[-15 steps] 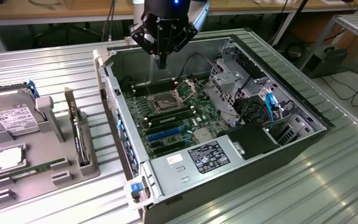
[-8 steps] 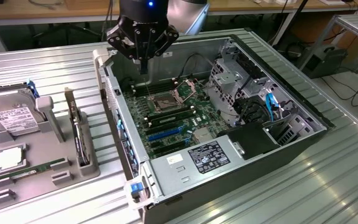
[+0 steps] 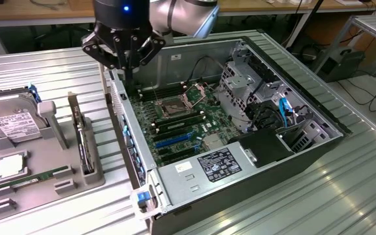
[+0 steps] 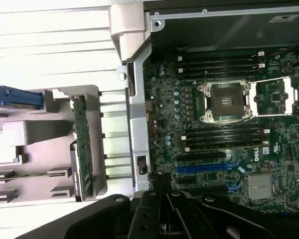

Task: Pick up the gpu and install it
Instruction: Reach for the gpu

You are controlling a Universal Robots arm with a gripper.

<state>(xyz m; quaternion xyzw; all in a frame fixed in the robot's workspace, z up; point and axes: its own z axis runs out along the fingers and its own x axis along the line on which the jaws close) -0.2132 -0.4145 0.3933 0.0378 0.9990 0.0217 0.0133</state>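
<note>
Metal table [image 3: 41, 78], gpu [image 3: 83, 142] (in tray [image 3: 77, 182])

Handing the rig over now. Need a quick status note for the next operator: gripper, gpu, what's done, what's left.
Gripper: shut, empty, above the side wall of the open computer case.
GPU: standing on edge in the grey holder tray, on the exterior view's left of the case, apart from the gripper.
Done: nothing visible.
Left: pick-up and install; the motherboard's expansion slots are empty.
</note>
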